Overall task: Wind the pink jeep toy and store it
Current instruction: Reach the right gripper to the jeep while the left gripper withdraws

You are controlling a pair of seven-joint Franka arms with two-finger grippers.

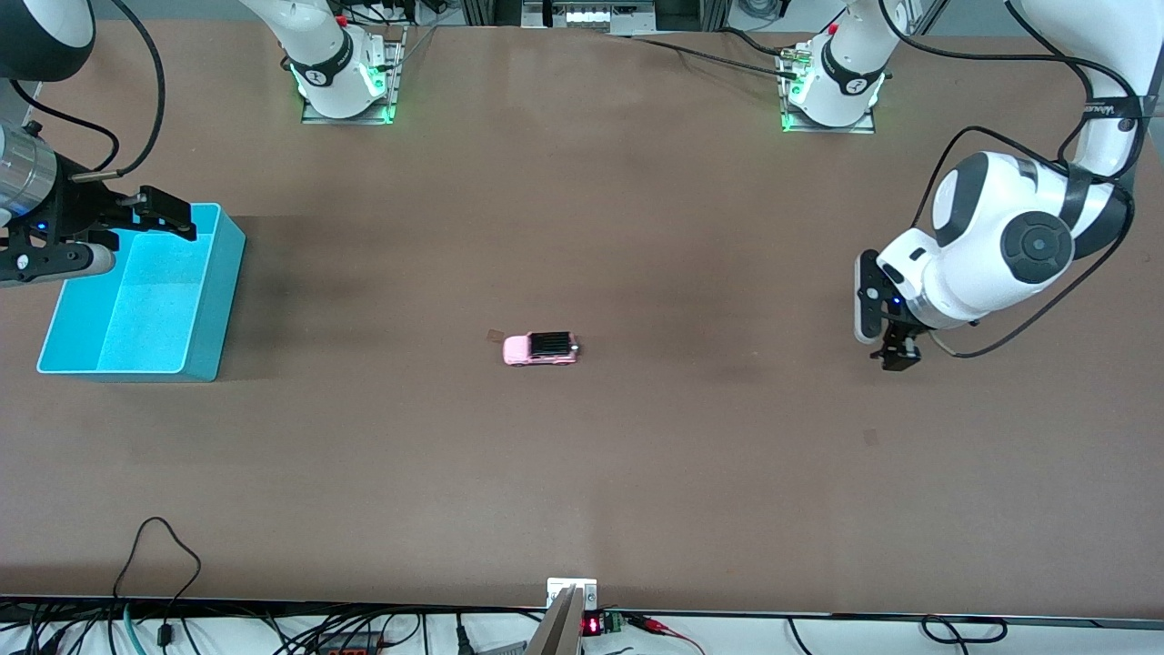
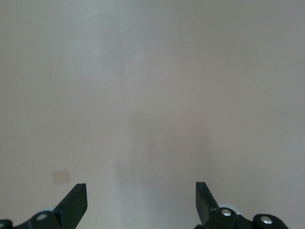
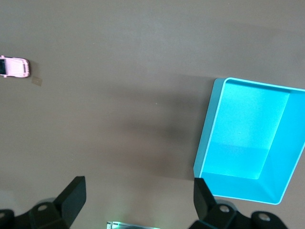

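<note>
The brown desk (image 1: 637, 227) carries the small pale-pink jeep toy (image 1: 540, 348) at centre, untouched. Left gripper (image 1: 896, 350) and right gripper (image 1: 136, 214) both released. Approach squarely; grasp the body sides.

White arms (image 1: 991, 238), black joints, cables, fingers (image 2: 74, 202).

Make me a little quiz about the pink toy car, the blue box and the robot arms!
1. True or false: the pink jeep toy is inside the cyan bin.
2. Which gripper hangs over the cyan bin? A) left gripper B) right gripper
3. Fill in: the cyan bin has ____ in it.

Key
1. False; it stands on the table, mid-table, with both open grippers apart from it.
2. B; the left gripper hangs over bare table at the left arm's end.
3. Nothing.
</note>
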